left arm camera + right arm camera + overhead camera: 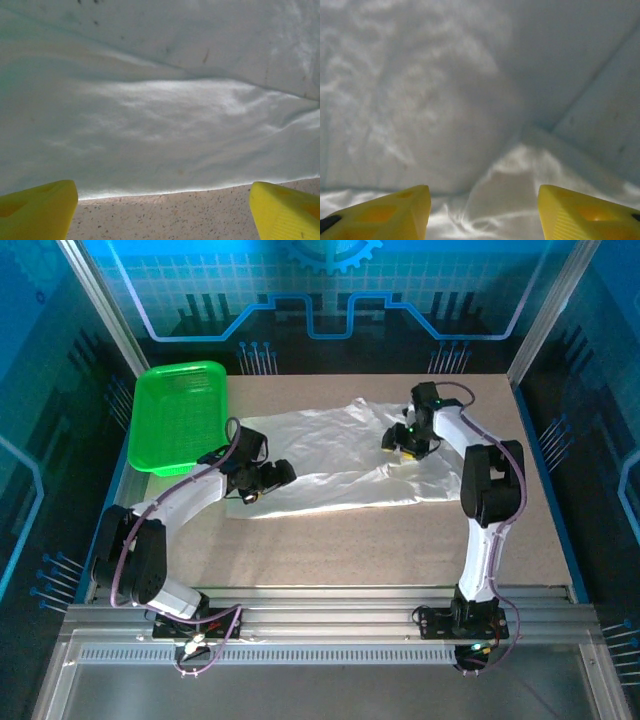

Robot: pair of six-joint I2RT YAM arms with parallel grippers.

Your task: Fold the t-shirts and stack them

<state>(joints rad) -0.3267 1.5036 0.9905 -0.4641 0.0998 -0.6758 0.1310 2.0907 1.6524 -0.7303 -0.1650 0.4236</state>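
Note:
A white t-shirt (pixel 330 460) lies spread across the middle of the table, plain side up, its print hidden. My left gripper (pixel 262 483) sits low at the shirt's near-left hem. In the left wrist view it (pixel 162 220) is open, its yellow fingers (pixel 40 212) wide apart over bare table, and the shirt's hem (pixel 165 150) lies just ahead. My right gripper (pixel 400 440) hovers over the shirt's right part. In the right wrist view it (pixel 482 215) is open, its yellow fingers (pixel 585 212) straddling a raised crease of the shirt (pixel 520 170).
A green plastic basket (pixel 180 415) stands at the back left, just beyond the left arm. Speckled beige tabletop (pixel 400 550) stretches between the shirt and the arm bases. Frame posts and blue walls border the table.

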